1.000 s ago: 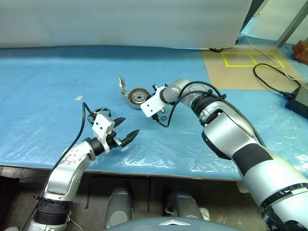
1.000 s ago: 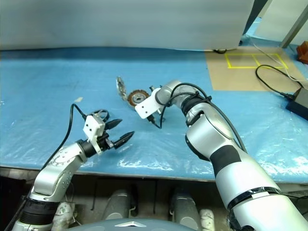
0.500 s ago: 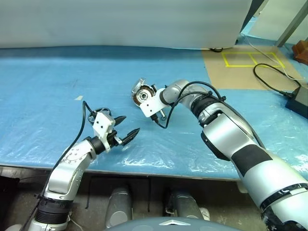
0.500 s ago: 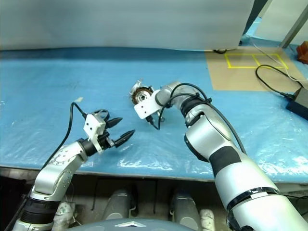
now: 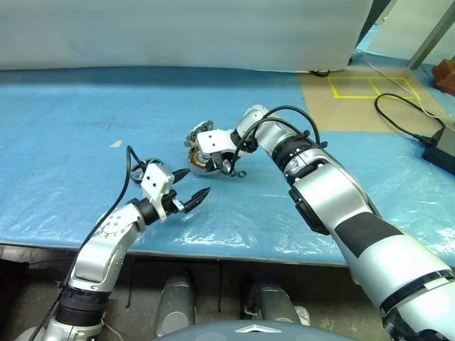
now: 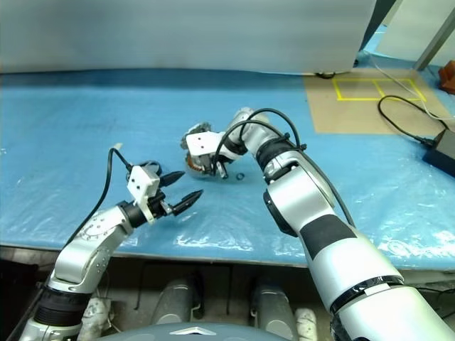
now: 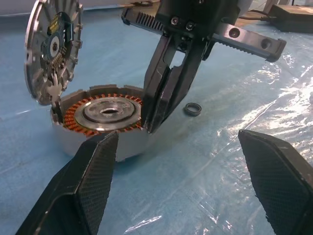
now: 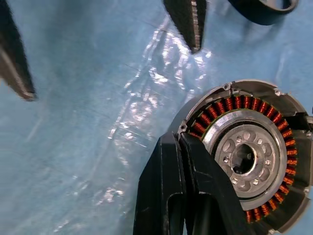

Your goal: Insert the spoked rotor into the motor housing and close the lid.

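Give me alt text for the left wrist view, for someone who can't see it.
A shut right pincer presses its tips on the rim of the motor housing, whose copper windings show under a hinged lid standing open. A small dark ring lies beside it on blue plastic sheeting, framed by the open left pincer's fingers.

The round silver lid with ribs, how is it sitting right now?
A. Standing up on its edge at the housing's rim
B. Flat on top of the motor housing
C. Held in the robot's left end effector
A: the ribbed silver lid stands on edge at the rim of the silver motor housing, whose copper windings lie uncovered.
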Controlling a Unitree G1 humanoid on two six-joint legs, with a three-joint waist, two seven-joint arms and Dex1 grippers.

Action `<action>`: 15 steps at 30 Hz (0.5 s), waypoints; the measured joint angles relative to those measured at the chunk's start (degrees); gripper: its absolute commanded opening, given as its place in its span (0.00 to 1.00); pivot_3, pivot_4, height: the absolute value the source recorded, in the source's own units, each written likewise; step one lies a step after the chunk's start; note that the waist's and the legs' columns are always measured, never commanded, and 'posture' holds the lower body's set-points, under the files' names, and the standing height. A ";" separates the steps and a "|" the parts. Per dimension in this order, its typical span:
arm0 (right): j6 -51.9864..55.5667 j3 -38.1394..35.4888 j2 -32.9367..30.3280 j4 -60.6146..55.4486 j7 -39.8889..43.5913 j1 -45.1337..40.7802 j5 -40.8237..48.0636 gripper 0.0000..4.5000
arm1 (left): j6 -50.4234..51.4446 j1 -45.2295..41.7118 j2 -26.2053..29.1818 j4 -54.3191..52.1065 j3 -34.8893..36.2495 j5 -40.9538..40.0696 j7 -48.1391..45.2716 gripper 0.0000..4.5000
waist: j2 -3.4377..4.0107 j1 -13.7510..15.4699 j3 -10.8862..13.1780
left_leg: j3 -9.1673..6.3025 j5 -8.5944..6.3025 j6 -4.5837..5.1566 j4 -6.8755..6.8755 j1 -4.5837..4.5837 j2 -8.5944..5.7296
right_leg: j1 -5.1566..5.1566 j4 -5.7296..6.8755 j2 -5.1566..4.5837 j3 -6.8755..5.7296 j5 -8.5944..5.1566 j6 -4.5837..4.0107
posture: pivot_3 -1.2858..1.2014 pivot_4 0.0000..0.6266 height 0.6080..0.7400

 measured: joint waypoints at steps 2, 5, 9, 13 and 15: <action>1.75 0.04 -0.13 -1.86 2.90 0.78 0.53 0.01 | 0.00 -0.10 0.00 0.07 -0.03 -0.01 -0.05 0.92 | 0.00 0.02 0.00 | 0.00 0.00 0.00 0.02 0.01 0.00 | 0.00 0.03 0.00 0.00 0.00 0.00 | 0.52 0.24 1.00; 4.97 0.32 -0.77 -4.92 6.19 2.08 0.96 0.01 | -0.01 -0.21 0.00 0.57 -0.06 -0.01 -0.27 0.92 | 0.00 0.07 0.00 | -0.01 0.00 0.00 0.04 0.02 0.00 | 0.00 0.07 0.00 0.00 0.00 0.00 | 0.52 0.24 1.00; 8.00 1.35 -2.32 -9.46 7.73 3.95 1.19 0.01 | -0.05 -0.27 -0.11 1.22 -0.21 0.00 -0.61 0.92 | 0.00 0.10 0.00 | -0.01 0.00 0.00 0.07 0.03 0.00 | 0.01 0.10 0.00 0.00 0.00 0.00 | 0.52 0.24 1.00; 11.83 2.35 -2.93 -14.46 8.48 6.51 1.88 0.01 | -0.11 -0.64 -0.38 1.80 -0.39 0.02 -1.10 0.92 | 0.00 0.11 0.00 | -0.01 0.00 0.00 0.06 0.05 0.01 | 0.01 0.13 0.00 0.00 0.00 0.00 | 0.52 0.24 1.00; 13.24 2.56 -2.93 -15.67 8.49 7.25 2.04 0.01 | -0.11 -0.98 -0.41 2.01 -0.46 0.03 -1.26 0.92 | 0.00 0.08 0.00 | -0.01 0.00 0.00 0.07 0.06 0.00 | 0.01 0.14 0.00 0.01 0.00 0.00 | 0.52 0.24 1.00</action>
